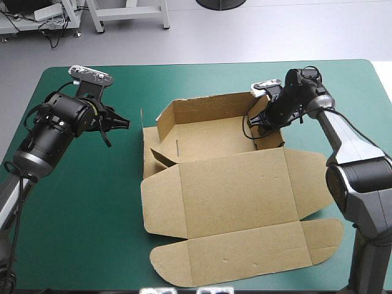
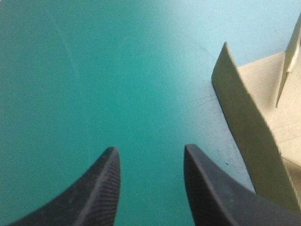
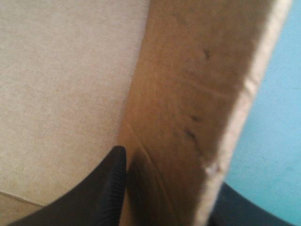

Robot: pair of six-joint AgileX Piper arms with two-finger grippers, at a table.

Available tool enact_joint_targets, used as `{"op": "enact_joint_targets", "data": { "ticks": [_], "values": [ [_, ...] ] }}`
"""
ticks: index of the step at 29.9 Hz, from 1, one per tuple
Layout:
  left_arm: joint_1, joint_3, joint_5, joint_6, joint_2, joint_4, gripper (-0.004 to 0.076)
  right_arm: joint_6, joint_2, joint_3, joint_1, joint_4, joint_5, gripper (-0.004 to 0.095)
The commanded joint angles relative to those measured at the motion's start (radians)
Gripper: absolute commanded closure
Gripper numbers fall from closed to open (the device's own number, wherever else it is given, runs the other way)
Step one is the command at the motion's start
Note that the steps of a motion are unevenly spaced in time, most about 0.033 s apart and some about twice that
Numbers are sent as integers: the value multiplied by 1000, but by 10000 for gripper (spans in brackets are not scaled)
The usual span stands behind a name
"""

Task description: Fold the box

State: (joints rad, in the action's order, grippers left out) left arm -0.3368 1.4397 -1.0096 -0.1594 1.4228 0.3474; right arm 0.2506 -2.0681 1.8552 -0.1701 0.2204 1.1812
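Counter [image 1: 67, 208] room is widest on our left, where bare teal-green cover runs from the left edge to the box [image 1: 233, 196]. A narrower strip lies free along the far edge and down the right side. We see the brown box lying mid-counter. Its tray half stands toward the far edge with walls raised, and its lid lies flat toward us, the rounded front flap [image 1: 245, 257] reaching close to the near edge. Our right gripper [image 1: 260, 119] sits on the tray's right wall [image 3: 188, 94], one black finger inside and one outside, closing on the board. Our left gripper [image 1: 122, 122] hangs over bare cover just left of the tray, fingers parted with only cover showing between them, apart from the nearest raised edge.
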Motion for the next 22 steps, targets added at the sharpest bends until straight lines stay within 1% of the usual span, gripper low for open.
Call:
{"op": "enact_joint_targets", "data": {
  "ticks": [1, 2, 3, 12, 14, 17, 22],
  "values": [
    [0, 29, 39, 1, -38, 27, 413, 17, 38, 22, 2, 59, -22, 776],
    [0, 29, 39, 1, -38, 27, 413, 17, 38, 22, 2, 59, -30, 864],
    [0, 29, 41, 1, -38, 29, 413, 15, 38, 22, 2, 59, -42, 926],
    [0, 29, 63, 0, -38, 29, 414, -3, 62, 31, 2, 81, -89, 915],
    [0, 29, 84, 0, -38, 29, 414, -3, 85, 31, 2, 99, -107, 919],
    [0, 29, 128, -5, -38, 38, 417, 1, 137, 62, 5, 84, -123, 921],
    [0, 29, 215, -86, -38, 107, 486, 1, 215, 152, 55, 91, -74, 921]
  ]
}}
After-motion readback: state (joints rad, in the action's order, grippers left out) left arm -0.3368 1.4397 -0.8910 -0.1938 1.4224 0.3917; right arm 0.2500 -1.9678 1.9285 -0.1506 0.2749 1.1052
